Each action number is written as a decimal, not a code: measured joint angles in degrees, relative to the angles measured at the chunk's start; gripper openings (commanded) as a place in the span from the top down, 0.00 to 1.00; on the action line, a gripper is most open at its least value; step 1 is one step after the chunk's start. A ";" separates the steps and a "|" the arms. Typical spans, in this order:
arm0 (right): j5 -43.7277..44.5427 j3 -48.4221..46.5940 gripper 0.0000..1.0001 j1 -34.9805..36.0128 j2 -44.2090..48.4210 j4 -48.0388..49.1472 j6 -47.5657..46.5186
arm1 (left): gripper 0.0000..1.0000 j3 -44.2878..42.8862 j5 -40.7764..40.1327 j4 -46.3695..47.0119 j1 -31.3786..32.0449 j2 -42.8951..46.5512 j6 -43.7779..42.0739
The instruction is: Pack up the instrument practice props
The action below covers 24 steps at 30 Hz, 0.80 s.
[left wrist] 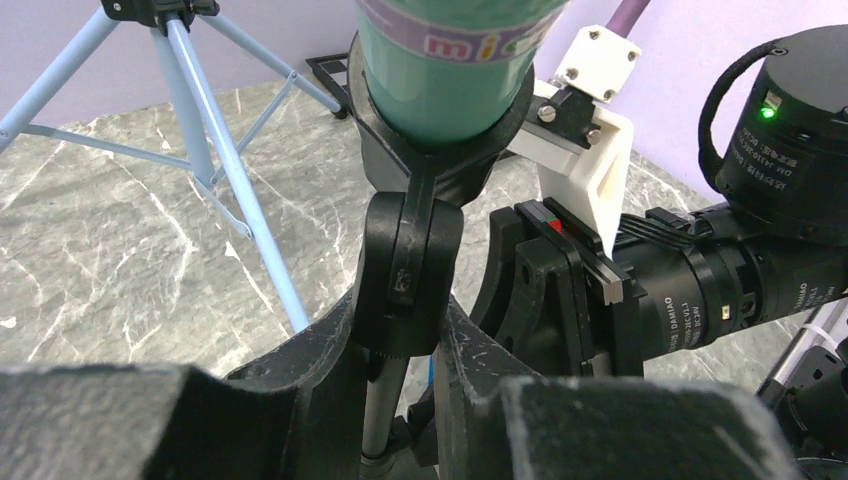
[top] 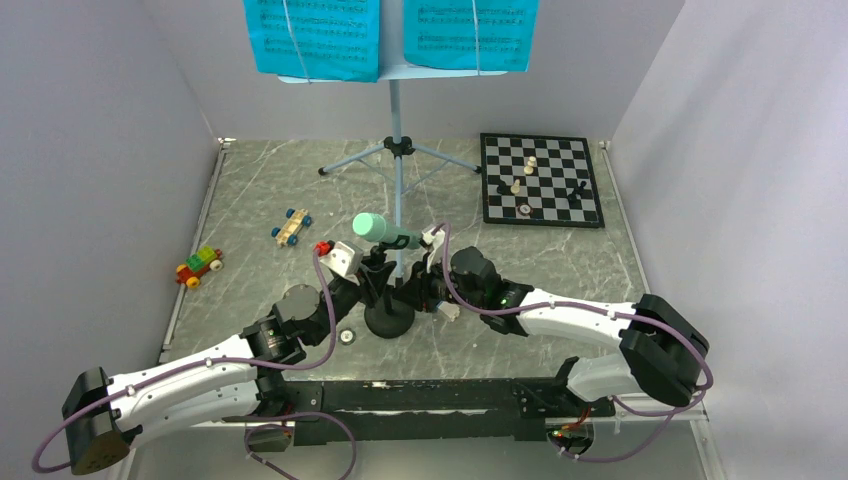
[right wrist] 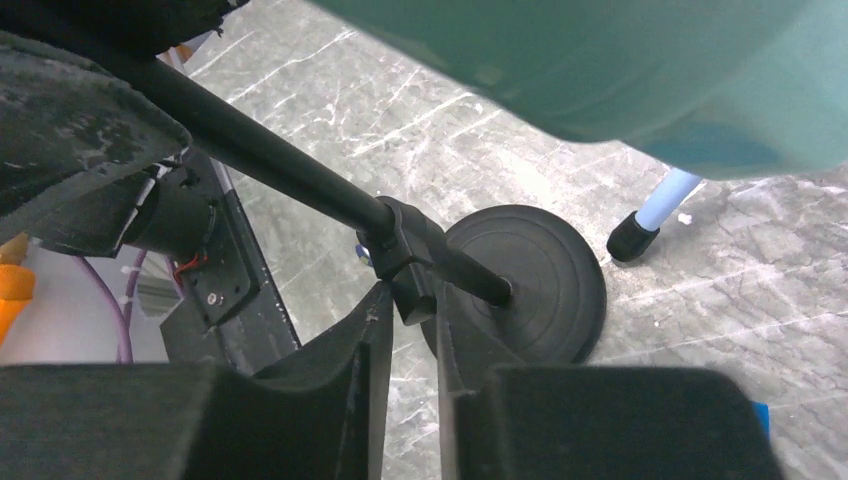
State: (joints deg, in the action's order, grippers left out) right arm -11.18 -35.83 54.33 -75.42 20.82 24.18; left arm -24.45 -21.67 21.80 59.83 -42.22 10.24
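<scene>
The small black mic stand [top: 389,318] stands on its round base near the table's front, with the mint-green toy microphone [top: 377,229] in its clip. My left gripper [top: 362,282] is shut on the stand's clip joint [left wrist: 405,265], just under the microphone [left wrist: 445,60]. My right gripper [top: 425,291] is shut on the small clamp knob [right wrist: 408,283] on the stand's pole, above the round base [right wrist: 535,280]. The pale-blue tripod music stand [top: 398,150] stands behind and carries two cyan sheet-music pages [top: 315,35], [top: 470,30].
A chessboard with pieces [top: 540,180] lies at the back right. Two toy cars [top: 292,226], [top: 198,265] lie at the left. A small round disc [top: 347,336] lies by the mic stand's base. A tripod foot [right wrist: 632,238] rests right beside the base.
</scene>
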 measured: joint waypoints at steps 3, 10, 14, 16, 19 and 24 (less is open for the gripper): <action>0.04 -0.11 1.00 0.28 -0.33 0.28 -1.20 | 1.00 0.00 -0.63 -0.04 0.00 0.00 0.09; 8.02 -0.04 1.00 4.55 0.44 0.02 -8.83 | 1.00 -0.09 -1.27 -0.28 0.00 -0.20 0.26; 16.57 0.96 1.00 8.59 0.81 1.57 -16.76 | 1.00 -0.33 -1.33 -0.15 0.00 -0.76 0.57; 20.87 1.81 1.00 10.91 0.74 3.43 -21.86 | 1.00 -0.33 -1.31 -0.04 0.00 -0.81 0.83; 27.23 3.39 1.00 14.36 0.17 7.17 -30.01 | 1.00 -0.31 -1.18 0.00 0.00 -0.81 1.29; 35.71 5.97 1.00 19.08 -1.92 14.73 -43.01 | 1.00 0.00 -0.83 0.48 0.17 -0.79 1.73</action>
State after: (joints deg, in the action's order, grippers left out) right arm 24.53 -29.87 73.41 -77.34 35.55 -18.83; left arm -24.45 -22.50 22.28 60.01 -43.00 11.97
